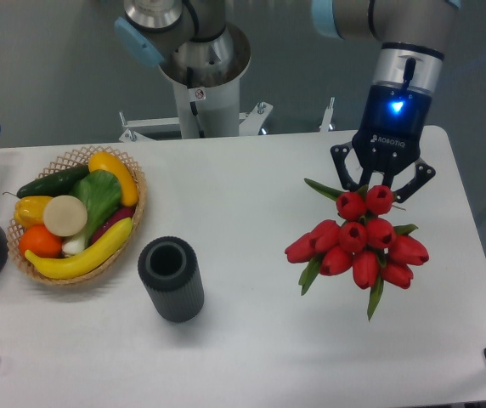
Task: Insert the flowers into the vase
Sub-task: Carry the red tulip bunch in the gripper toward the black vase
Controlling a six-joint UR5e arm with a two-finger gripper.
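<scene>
gripper (370, 187): fingers closed around the top of the flowers (360, 245), they hold them in the air | flowers: above right part of table (251, 178) | vase (172, 278): upright, well apart, beside wicker basket (132, 223)

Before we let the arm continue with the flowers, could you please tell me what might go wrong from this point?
1. The tool sits at the top of the bunch of red tulips with green leaves; whether its grip is firm cannot be told, so the bunch might slip.
2. The small dark grey ribbed cylinder vase has a narrow mouth and stands far from the bunch, so the stems could miss or tip it.
</scene>
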